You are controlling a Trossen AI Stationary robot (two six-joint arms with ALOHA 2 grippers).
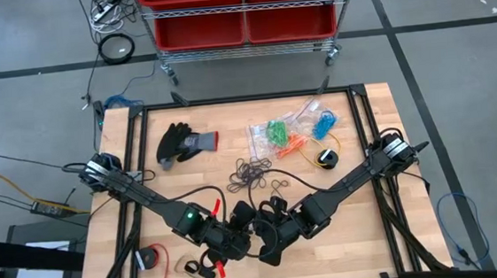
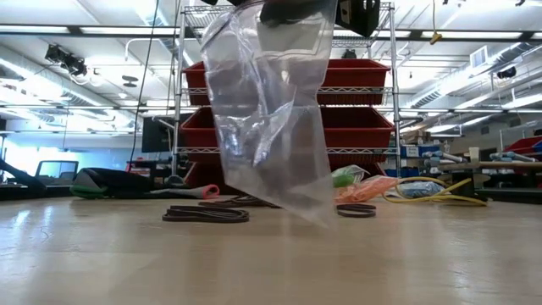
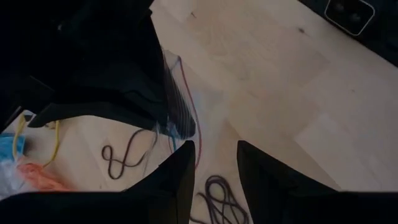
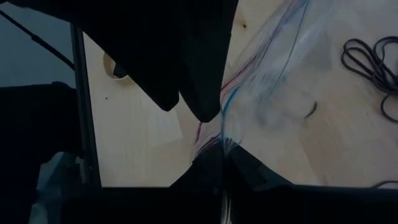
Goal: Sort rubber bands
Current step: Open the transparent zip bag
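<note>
A clear plastic bag (image 2: 271, 110) with red and blue zip lines hangs over the near middle of the table; its lower corner (image 2: 326, 219) is close to the tabletop. My right gripper (image 4: 224, 155) is shut on it. My left gripper (image 3: 212, 168) stands open right beside it, fingers at the bag's mouth edge (image 3: 183, 124). Loose black rubber bands (image 1: 251, 172) lie flat on the wood farther back. Green (image 1: 276, 132), orange (image 1: 293, 142) and blue rubber bands (image 1: 323, 124) lie in clear bags near the far edge. My right gripper pinches the bag's zip edge (image 4: 227, 134) between its two shut fingers, slanting down from the table's right side. The bag hangs slack below the hold. My left gripper: its one fingertip (image 3: 185, 152) is next to the bag's edge, but I cannot tell whether it touches.
A black glove (image 1: 182, 142) lies at the far left. A yellow cable (image 1: 312, 152) with a small black device (image 1: 327, 158) lies at the far right. A red roll (image 1: 151, 256) and small items (image 1: 197, 269) sit near the left front corner. Red bins (image 1: 243, 11) stand beyond the table.
</note>
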